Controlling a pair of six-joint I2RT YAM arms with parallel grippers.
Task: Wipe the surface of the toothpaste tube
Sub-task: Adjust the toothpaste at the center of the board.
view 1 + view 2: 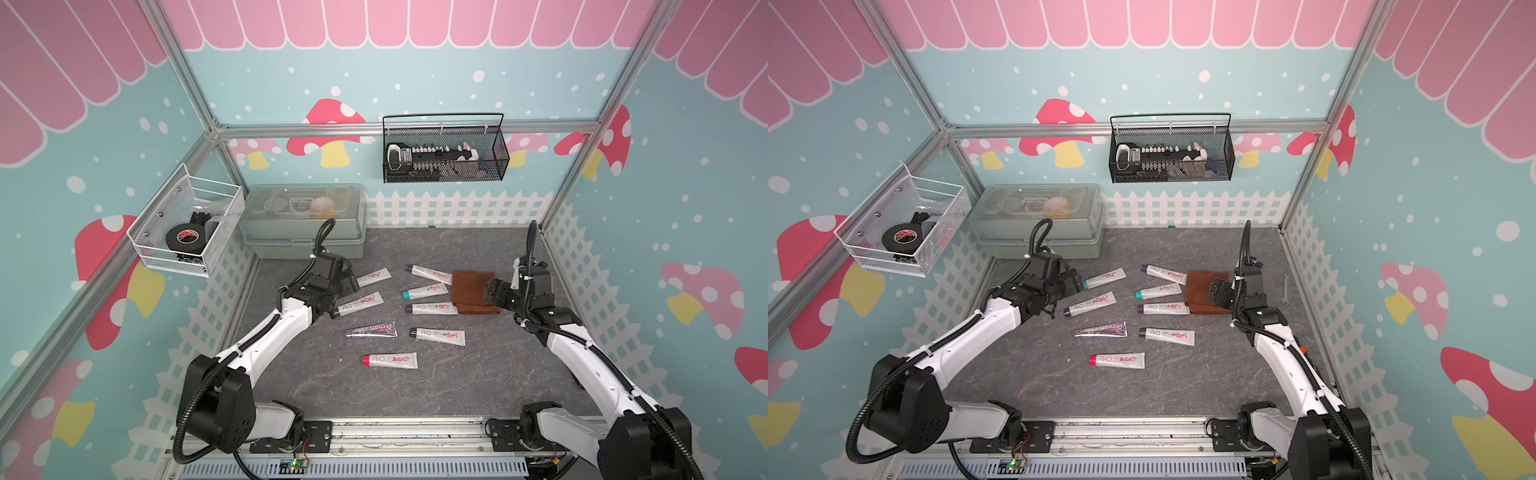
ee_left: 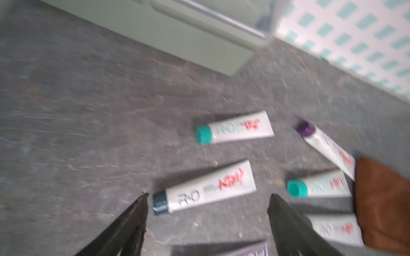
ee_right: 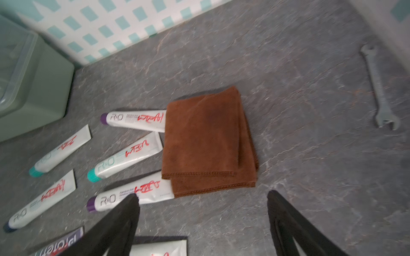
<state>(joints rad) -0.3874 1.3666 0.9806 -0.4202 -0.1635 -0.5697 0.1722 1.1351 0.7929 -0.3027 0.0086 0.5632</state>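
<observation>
Toothpaste tubes (image 1: 388,360), eight in all and mostly white with red scribbles, lie flat mid-desk (image 1: 457,386), a red-capped one nearest at 6 o'clock. The left tool (image 2: 208,196) and right tool (image 3: 203,194) hang spread and empty. A brown cloth (image 1: 471,291) at 2 touches two tubes. There is a green box (image 1: 303,239) at 11. A white basket (image 1: 160,216) at 9 holds black tape (image 1: 185,239), and a black basket (image 1: 498,153) is at 1.

Toothpaste tubes (image 1: 390,360) counted: eight. Brown cloth (image 1: 469,286): one; wrench (image 1: 1285,289): one. Wire baskets (image 1: 444,166): two; lidded box (image 1: 303,237): one; tape roll (image 1: 185,237): one.
</observation>
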